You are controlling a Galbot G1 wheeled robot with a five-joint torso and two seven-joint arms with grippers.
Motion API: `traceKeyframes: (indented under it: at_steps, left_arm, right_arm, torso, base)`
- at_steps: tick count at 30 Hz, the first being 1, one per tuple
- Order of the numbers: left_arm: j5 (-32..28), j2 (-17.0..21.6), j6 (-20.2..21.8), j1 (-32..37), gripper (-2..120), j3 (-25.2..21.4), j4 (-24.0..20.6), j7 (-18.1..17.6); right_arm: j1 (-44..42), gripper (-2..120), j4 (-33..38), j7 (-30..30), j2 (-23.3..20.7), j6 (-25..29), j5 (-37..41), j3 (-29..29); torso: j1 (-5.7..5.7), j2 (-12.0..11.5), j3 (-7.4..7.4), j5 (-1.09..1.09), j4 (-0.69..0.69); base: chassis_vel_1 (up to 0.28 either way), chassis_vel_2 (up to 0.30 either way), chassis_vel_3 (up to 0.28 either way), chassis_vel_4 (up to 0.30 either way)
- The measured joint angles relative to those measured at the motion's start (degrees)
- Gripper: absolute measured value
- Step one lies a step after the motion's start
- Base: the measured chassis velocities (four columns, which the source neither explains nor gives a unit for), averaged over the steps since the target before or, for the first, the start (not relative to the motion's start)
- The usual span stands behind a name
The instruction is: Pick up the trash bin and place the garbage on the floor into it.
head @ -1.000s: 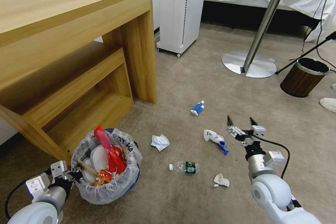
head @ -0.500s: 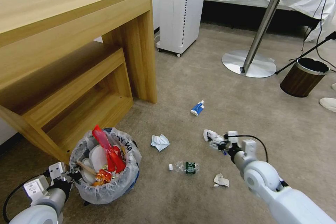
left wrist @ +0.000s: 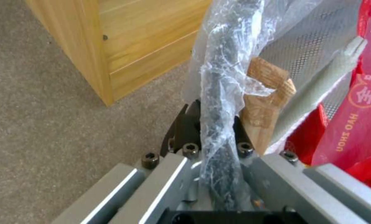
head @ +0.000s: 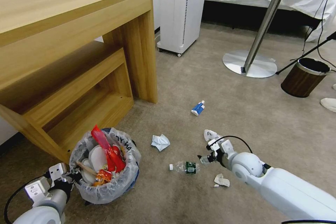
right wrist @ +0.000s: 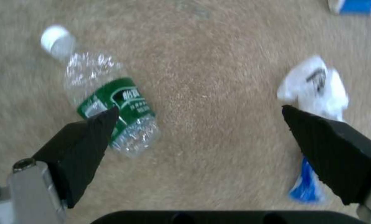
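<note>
At the lower left of the head view the left tool [head: 71,176] is clamped on the bag-wrapped rim of the bin [head: 105,189]; the left wrist view shows its dark fingers [left wrist: 185,127] pinching the crinkled plastic over that rim. The bin sits on the floor [head: 196,84] just in front of the wooden shelf unit [head: 70,59] that fills the upper left, and it is packed with red wrappers [head: 108,150], white paper and a wooden stick [head: 87,168]. Right of the bin, near the frame's middle, a crumpled white paper [head: 160,142] lies on the carpet, and below it to the right lies a bottle [head: 185,167] on its side, cap toward the left. Above these, a blue-white packet [head: 197,107] lies alone. The right tool [head: 204,158] hangs low, just right of the bottle, its fingers spread wide apart and holding nothing; in the right wrist view one finger [right wrist: 85,137] overlaps the bottle's [right wrist: 110,105] green label and the other [right wrist: 330,146] covers part of a white-and-blue wrapper [right wrist: 314,87]. In the head view that wrapper [head: 210,134] shows just above the tool, and a small white scrap [head: 221,180] lies below it. A brown bin [head: 303,77] stands at the far right.
</note>
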Motion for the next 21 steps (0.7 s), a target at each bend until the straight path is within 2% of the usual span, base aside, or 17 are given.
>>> traceKeyframes:
  at_steps: [1, 5, 8, 11, 21]
  left_arm:
    - [0.12, -0.12, -0.18, -0.04, 1, 0.08, 0.20, 0.09]
    - [0.41, -0.49, -0.52, -0.07, 1, 0.11, 0.54, 0.28]
    - [0.73, -1.10, -0.88, -0.23, 1, 0.19, 0.87, 0.48]
    - [0.88, -1.45, -0.93, -0.44, 1, 0.23, 1.04, 0.51]
    - [1.48, -2.58, -1.81, -0.55, 1, 0.03, 1.99, 0.60]
  right_arm:
    - [1.09, 100, -0.79, -2.14, -0.01, 1.34, -1.31, -1.43]
    - [3.01, 100, -2.48, -4.38, 0.13, 3.95, -2.65, -4.24]
    - [5.95, 100, -6.82, -8.39, 0.88, 9.54, -4.83, -8.73]
    - [7.20, 100, -9.20, -10.13, 1.84, 10.93, -6.00, -10.97]
    - [8.50, 100, -14.53, -8.11, 7.21, 12.14, -6.27, -15.31]
  torso:
    - [0.00, 0.00, 0.00, 0.03, 0.01]
    - [0.00, 0.00, 0.00, 0.01, 0.03]
    - [0.00, 0.00, 0.00, 0.01, 0.03]
    - [0.00, 0.00, 0.00, 0.00, 0.02]
    - [0.00, 0.00, 0.00, 0.00, 0.03]
  base:
    - [0.000, 0.000, 0.000, 0.000]
    - [0.000, 0.000, 0.000, 0.000]
    - [0.000, 0.000, 0.000, 0.000]
    - [0.000, 0.000, 0.000, 0.000]
    - [0.000, 0.000, 0.000, 0.000]
